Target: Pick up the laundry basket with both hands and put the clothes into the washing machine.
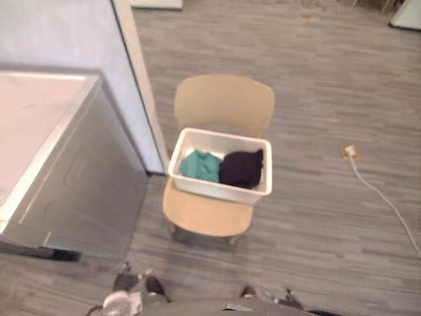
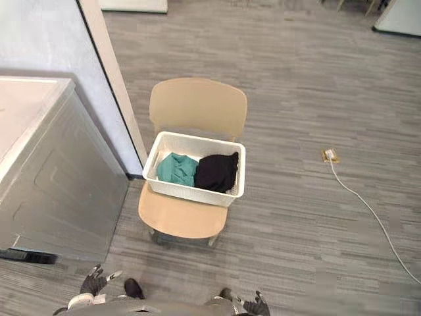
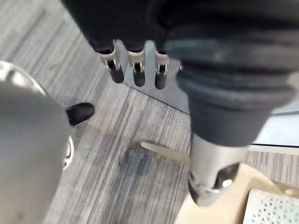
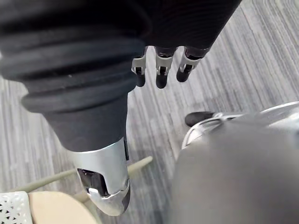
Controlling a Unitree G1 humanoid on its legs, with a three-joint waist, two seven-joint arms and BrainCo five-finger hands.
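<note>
Both hands are seen low at the near edge of the head views, well apart from the work: left hand (image 3: 136, 70) and right hand (image 4: 161, 70) are each noted with fingers straight and relaxed, thumb set apart, nothing held. Past them, a tan chair (image 2: 177, 220) is found directly ahead, and the white laundry basket (image 2: 194, 191) is set on its seat, turned slightly askew, its far side near the chair back. Two items are recorded inside: a teal garment (image 2: 176, 168) on the robot's left and a black garment (image 2: 216, 172) beside it, touching. The washing machine (image 2: 59, 191) is placed to the robot's left, near the chair; whether its opening is accessible cannot be told. Basket is judged to be rigid perforated plastic, light, with a small soft load that should shift little if kept level. Smooth walls are likely slippery, so hold is best taken under the rolled rim at the two short ends, one hand per end, fingers hooked beneath. Uneven lifting could tip the clothes toward one end, or drag the basket against the chair back. A white cable on the floor (image 2: 368, 210) to the right is noted, clear of the path to the machine.
</note>
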